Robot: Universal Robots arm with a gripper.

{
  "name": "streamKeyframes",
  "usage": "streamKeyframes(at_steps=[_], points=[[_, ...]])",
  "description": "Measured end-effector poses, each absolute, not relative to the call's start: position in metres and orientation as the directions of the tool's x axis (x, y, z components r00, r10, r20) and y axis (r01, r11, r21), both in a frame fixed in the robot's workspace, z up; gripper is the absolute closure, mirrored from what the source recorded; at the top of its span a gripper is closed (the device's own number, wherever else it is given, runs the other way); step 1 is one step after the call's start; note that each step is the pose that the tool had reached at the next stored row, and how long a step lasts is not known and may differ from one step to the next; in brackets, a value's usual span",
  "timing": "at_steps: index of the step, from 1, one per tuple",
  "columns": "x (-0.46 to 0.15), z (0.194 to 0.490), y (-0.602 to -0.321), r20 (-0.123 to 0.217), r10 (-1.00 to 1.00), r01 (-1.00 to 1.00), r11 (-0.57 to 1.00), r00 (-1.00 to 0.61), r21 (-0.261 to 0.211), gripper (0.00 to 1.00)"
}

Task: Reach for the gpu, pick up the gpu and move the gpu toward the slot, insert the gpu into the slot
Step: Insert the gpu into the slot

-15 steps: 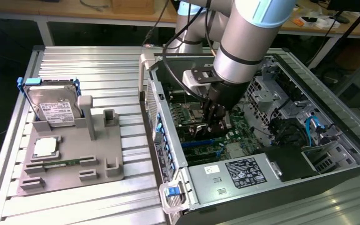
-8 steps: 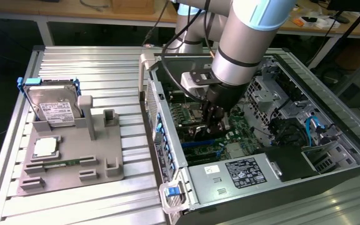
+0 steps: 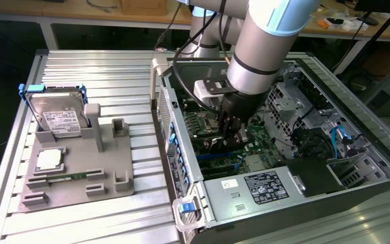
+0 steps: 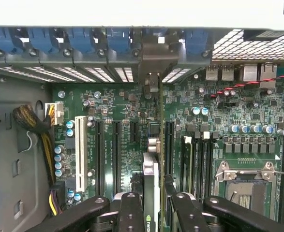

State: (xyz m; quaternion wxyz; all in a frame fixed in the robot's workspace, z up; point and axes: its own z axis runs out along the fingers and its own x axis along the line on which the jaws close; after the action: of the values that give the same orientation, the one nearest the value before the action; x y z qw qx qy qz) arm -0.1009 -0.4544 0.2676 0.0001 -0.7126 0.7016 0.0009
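My gripper is deep inside the open computer case and is shut on the gpu. In the wrist view the card appears edge-on, a thin dark strip running between the two black fingers toward the case's rear wall. Its metal end bracket stands against the rear slot openings. The exterior view shows the gripper low over the motherboard with the dark card beneath it. A bit of the blue slot shows right under the card. I cannot tell whether the card's edge sits in the groove.
The square processor socket and black memory sockets lie close on one side of the card, a white connector and cables on the other. Outside the case, a grey fixture holds a silver hard drive.
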Motion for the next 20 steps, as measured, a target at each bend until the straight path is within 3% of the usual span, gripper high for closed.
streamKeyframes(at_steps=[20], points=[[-0.1028, 0.2593, -0.4544, -0.001, -1.0, -1.0, -0.015, 0.015, 0.002, 0.73]])
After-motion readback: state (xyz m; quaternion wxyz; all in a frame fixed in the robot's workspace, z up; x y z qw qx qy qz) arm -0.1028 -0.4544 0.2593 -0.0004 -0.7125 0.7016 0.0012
